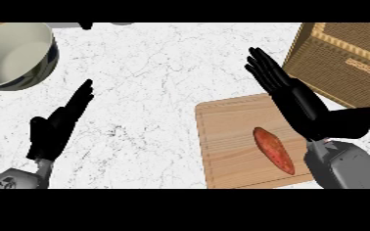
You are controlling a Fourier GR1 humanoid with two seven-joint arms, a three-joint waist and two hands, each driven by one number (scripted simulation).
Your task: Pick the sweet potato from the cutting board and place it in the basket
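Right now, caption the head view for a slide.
Open right hand over the cutting board, sweet potato lying on it, basket beyond, open left hand at left.

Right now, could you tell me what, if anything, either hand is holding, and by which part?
Nothing is held: left hand and right hand are open; the sweet potato lies untouched on the cutting board.

Edges cut off the basket [334, 54] and the bowl [25, 61]; the right hand [292, 98] hides a corner of the cutting board [230, 147]
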